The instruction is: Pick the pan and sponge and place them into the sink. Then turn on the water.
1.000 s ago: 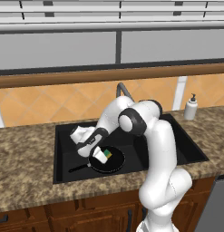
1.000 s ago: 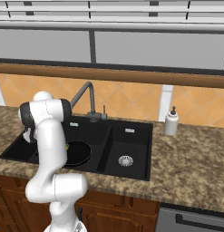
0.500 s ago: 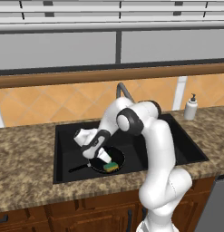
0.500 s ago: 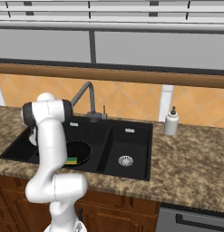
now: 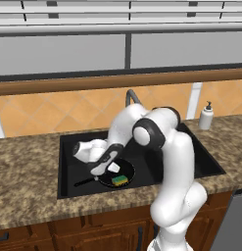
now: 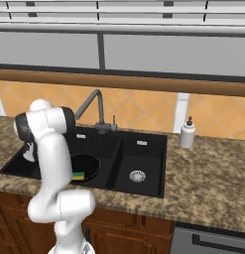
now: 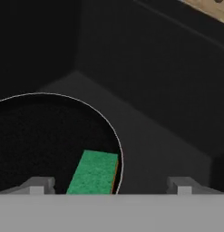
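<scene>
hand view: the green sponge (image 7: 93, 173) is seen lying flat inside the pan (image 7: 45, 140), near its rim. left base view: the sponge (image 5: 119, 180) is seen in the pan (image 5: 116, 174), and the pan is resting on the floor of the wide left basin of the sink (image 5: 191, 154), with its thin handle pointed to the left. the gripper (image 5: 111, 166) is held just above the pan, and its fingers are spread apart with nothing between them. behind the basin a dark faucet (image 6: 91, 107) is seen, and a white soap bottle (image 6: 187, 133) is standing on the counter (image 6: 213, 171).
</scene>
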